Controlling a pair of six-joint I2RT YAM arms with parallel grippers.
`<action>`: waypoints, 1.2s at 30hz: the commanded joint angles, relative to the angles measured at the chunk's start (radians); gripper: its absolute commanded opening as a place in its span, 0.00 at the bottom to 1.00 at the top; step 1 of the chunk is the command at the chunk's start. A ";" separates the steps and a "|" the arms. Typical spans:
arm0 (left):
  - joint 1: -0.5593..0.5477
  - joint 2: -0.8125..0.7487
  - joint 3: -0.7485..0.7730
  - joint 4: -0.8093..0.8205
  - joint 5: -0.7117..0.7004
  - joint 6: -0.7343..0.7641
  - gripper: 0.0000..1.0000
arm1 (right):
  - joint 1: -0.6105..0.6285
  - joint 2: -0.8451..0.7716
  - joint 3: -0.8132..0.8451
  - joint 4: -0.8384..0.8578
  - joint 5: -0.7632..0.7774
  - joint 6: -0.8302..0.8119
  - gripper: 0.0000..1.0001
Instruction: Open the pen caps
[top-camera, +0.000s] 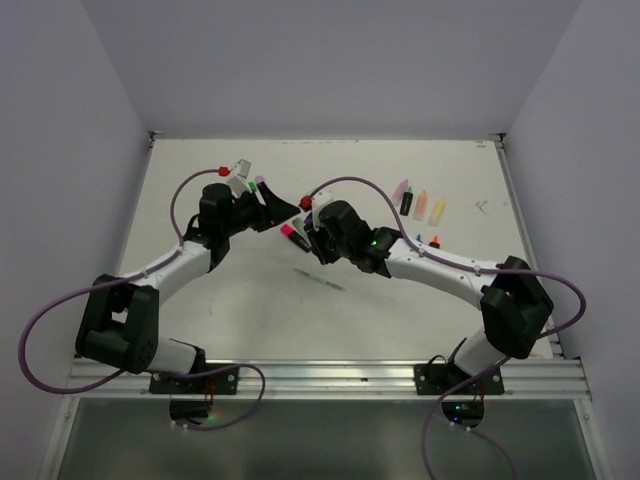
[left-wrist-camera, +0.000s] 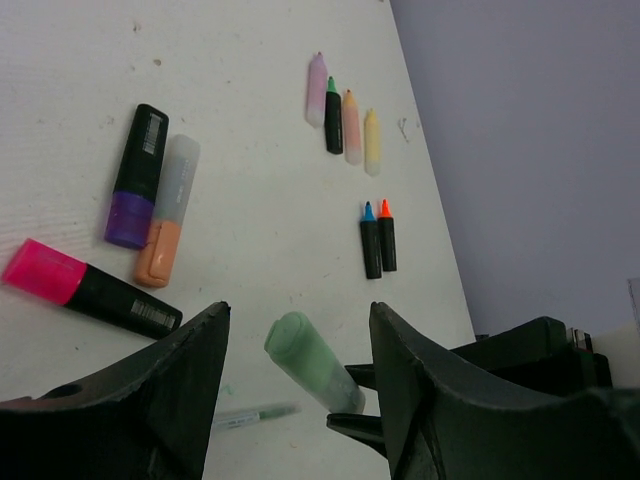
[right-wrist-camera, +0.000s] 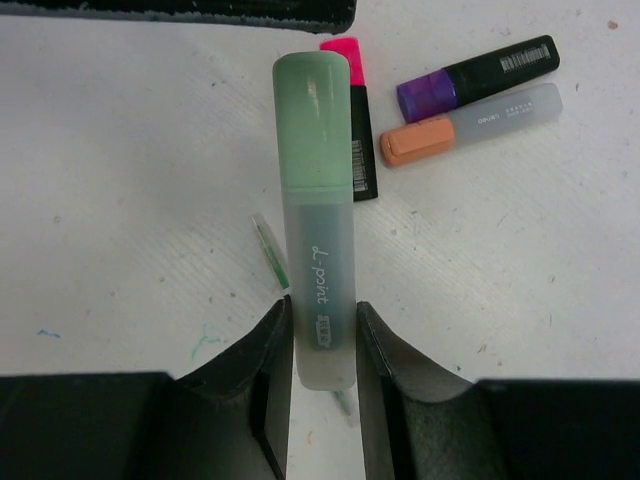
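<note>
Surface: white scuffed table (top-camera: 250, 300) between plain grey walls.
Cap: pale green stubby plastic cap (right-wrist-camera: 313, 120) closes a frosted translucent highlighter barrel (right-wrist-camera: 322, 270), lifted above the table between both arms.
Handling: probably light, stiff, smooth plastic with a tight press fit. It is best pinched across its sides and pulled straight along the barrel.
Right gripper (right-wrist-camera: 322, 315): clenched on the barrel's lower end.
Left gripper (left-wrist-camera: 298, 312): released, with one jaw at each side of the cap, apparently not touching.
Nearby: pink-capped black highlighter (left-wrist-camera: 90, 290), purple-capped black highlighter (left-wrist-camera: 135, 180) and orange-capped frosted highlighter (left-wrist-camera: 165, 215) lie capped on the table.
</note>
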 joint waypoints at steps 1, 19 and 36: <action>-0.020 0.014 0.005 0.081 -0.004 -0.022 0.61 | 0.001 -0.067 -0.003 0.039 -0.015 0.053 0.00; -0.057 0.074 -0.012 0.173 0.027 -0.085 0.56 | 0.001 -0.073 0.010 0.076 -0.020 0.084 0.00; -0.067 0.105 -0.002 0.218 0.059 -0.117 0.35 | 0.001 -0.055 0.030 0.096 0.000 0.098 0.00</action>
